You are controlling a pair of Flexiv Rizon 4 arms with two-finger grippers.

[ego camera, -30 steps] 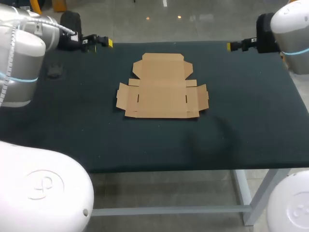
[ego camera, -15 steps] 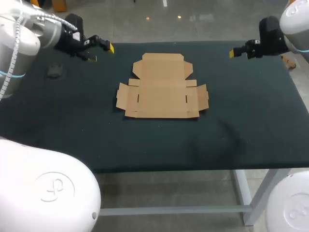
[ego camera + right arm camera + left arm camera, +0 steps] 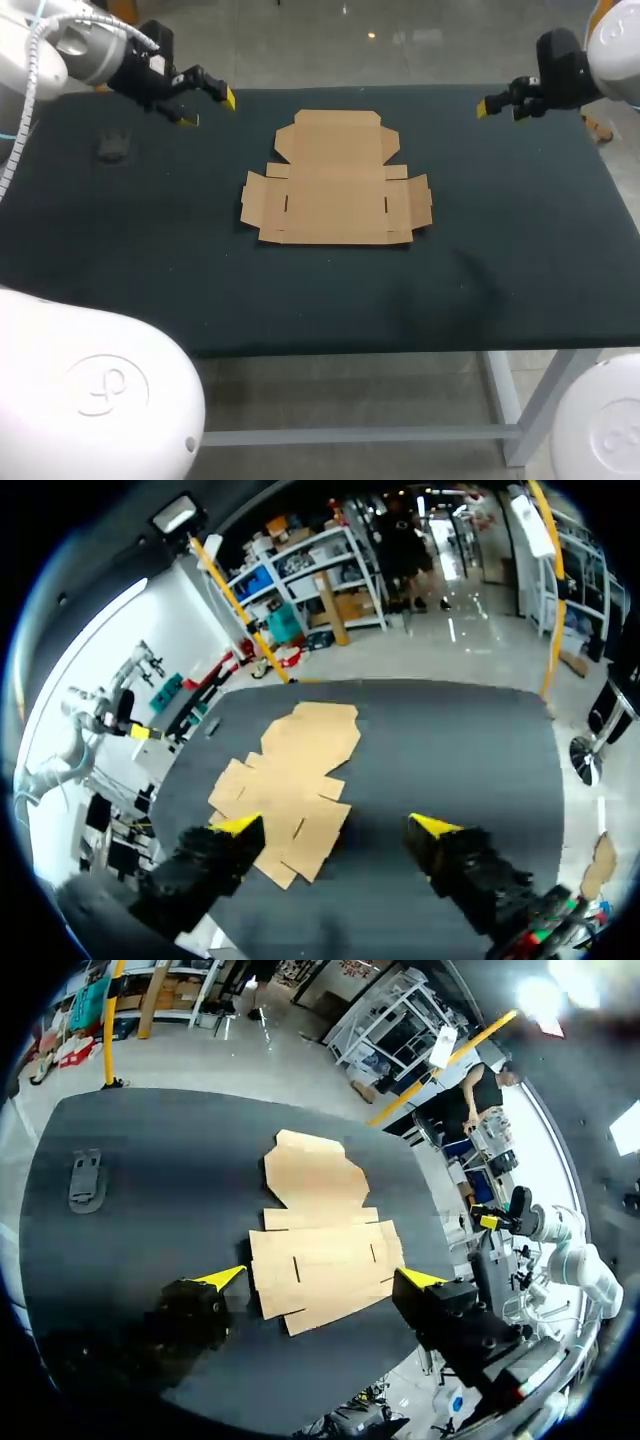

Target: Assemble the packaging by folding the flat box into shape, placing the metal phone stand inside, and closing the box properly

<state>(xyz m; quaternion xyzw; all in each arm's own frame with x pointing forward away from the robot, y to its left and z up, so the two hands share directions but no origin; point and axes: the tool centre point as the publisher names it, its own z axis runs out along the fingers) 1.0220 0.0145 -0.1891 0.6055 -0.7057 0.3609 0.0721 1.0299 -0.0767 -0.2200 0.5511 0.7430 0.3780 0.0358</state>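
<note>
The flat brown cardboard box lies unfolded in the middle of the dark table, flaps spread. It also shows ahead of each gripper in the wrist views. The dark metal phone stand lies near the table's far left. My left gripper hovers open above the far left edge, between the stand and the box, with nothing between its fingers. My right gripper hovers open above the far right edge, also with nothing in it.
The table is covered in dark cloth, with bare cloth all around the box. Its front edge runs across the lower part of the head view.
The left wrist has turned, so both yellow tips now show spread apart, and the arm's body has drawn back toward the corner. The right gripper has shifted slightly away from the box. The box and stand lie unmoved.
</note>
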